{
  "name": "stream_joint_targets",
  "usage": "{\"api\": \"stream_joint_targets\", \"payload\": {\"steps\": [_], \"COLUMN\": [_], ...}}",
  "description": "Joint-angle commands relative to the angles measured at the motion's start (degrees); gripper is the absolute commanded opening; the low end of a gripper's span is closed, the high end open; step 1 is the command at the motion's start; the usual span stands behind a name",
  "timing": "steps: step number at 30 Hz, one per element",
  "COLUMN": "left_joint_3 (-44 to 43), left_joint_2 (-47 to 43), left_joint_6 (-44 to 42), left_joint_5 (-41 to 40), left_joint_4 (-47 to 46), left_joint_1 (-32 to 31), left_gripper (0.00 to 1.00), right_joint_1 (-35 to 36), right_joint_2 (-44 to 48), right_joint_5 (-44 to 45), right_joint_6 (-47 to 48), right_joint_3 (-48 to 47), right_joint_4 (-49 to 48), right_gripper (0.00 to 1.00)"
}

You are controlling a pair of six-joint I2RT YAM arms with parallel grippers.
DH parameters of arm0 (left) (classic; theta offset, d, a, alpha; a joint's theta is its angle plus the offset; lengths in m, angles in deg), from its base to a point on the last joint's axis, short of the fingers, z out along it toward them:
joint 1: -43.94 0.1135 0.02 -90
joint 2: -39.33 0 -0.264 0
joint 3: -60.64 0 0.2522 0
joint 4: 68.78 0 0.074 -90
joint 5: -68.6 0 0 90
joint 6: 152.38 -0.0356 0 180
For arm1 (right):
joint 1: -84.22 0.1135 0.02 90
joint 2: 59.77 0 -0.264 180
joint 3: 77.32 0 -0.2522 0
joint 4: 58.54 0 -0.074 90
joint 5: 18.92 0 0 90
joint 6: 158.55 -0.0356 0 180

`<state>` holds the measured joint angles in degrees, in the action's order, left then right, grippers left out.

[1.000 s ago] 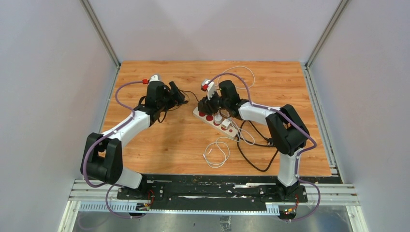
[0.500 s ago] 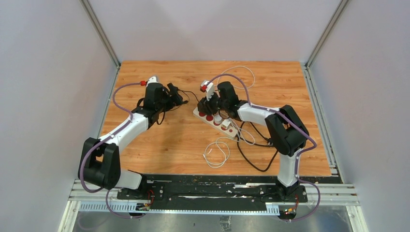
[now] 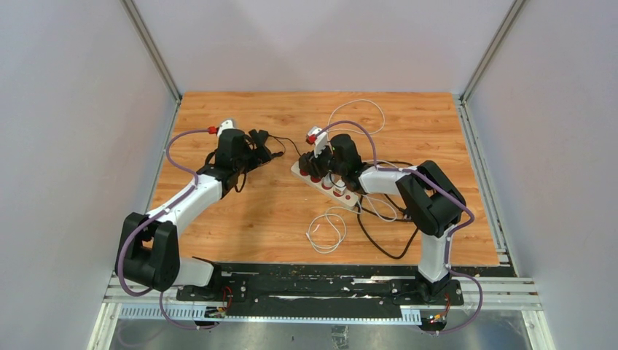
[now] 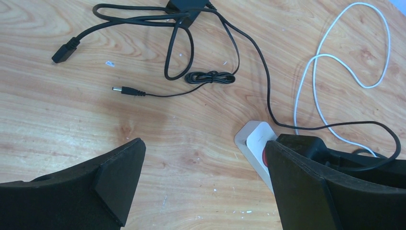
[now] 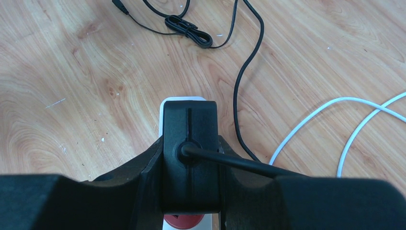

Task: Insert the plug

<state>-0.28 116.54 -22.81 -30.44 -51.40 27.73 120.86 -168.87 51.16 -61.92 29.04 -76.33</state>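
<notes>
A white power strip (image 3: 326, 181) with red sockets lies at the table's centre. My right gripper (image 5: 190, 163) is shut on a black plug (image 5: 190, 143) and holds it over the strip's far end (image 5: 183, 103), with a red socket (image 5: 189, 221) showing just below the plug. The plug's black cable (image 5: 249, 62) runs away over the wood. In the top view the right gripper (image 3: 318, 162) sits low on the strip. My left gripper (image 4: 203, 184) is open and empty over bare wood, left of the strip's end (image 4: 253, 139); in the top view it (image 3: 264, 146) is apart from the strip.
A black adapter cable with a barrel connector (image 4: 127, 90) and a bundled coil (image 4: 210, 76) lies beyond the left gripper. A white cable (image 4: 330, 57) loops at the back right. More white and black cables (image 3: 328, 230) lie near the strip's near end. White plugs (image 3: 341, 188) sit in the strip.
My right gripper still holds the plug over the far end of the strip. My left arm has drawn back a little to the left.
</notes>
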Motion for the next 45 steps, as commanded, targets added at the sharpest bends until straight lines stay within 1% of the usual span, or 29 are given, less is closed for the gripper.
{"api": "stream_joint_targets", "payload": {"steps": [1,6,10,12,15,16,17,20,25,33,40,45], "left_joint_3": [0.98,1.25,1.27,1.19,1.02,0.95,0.99,1.13,1.24,2.35,3.74,4.53], "left_joint_2": [-1.50,-1.45,-2.07,-2.42,-2.66,-2.81,-2.97,-3.30,-4.39,-7.84,-10.81,-12.35], "left_joint_6": [-0.12,-0.10,-0.40,-0.75,-1.23,-1.25,-1.24,-1.20,-1.15,-1.60,-1.78,-1.60], "left_joint_5": [-2.81,-3.75,-4.92,-5.84,-6.92,-7.28,-7.51,-7.96,-8.30,-10.87,-13.00,-13.28], "left_joint_4": [1.26,1.38,1.81,2.35,2.95,3.16,3.22,2.94,3.28,5.09,5.94,6.25], "left_joint_1": [0.37,0.32,0.38,0.33,0.30,0.38,0.32,0.38,0.39,0.38,0.38,0.38], "left_gripper": [1.00,1.00,1.00,1.00,1.00,1.00,1.00,1.00,1.00,1.00,1.00,1.00], "right_joint_1": [1.83,2.10,1.95,1.99,1.86,1.85,1.90,1.85,1.99,2.61,2.81,2.91], "right_joint_2": [-4.39,-7.43,-9.31,-8.97,-7.45,-6.88,-6.08,-4.79,-6.29,-10.42,-11.38,-10.74], "right_joint_5": [1.44,2.63,0.93,0.83,2.73,3.33,3.12,0.64,-0.74,2.75,3.60,4.28], "right_joint_6": [-3.73,-5.42,-7.94,-7.00,-4.17,-4.40,-4.88,-7.48,-9.69,-10.53,-11.67,-11.51], "right_joint_3": [3.50,4.55,4.92,4.39,3.27,3.79,5.01,8.65,11.05,7.39,13.25,13.09], "right_joint_4": [9.80,10.91,11.60,13.98,22.23,25.00,25.54,23.60,20.11,21.46,16.35,16.40], "right_gripper": [0.00,0.00,0.00,0.00,0.00,0.00,0.00,0.00,0.00,0.00,0.00,0.00]}}
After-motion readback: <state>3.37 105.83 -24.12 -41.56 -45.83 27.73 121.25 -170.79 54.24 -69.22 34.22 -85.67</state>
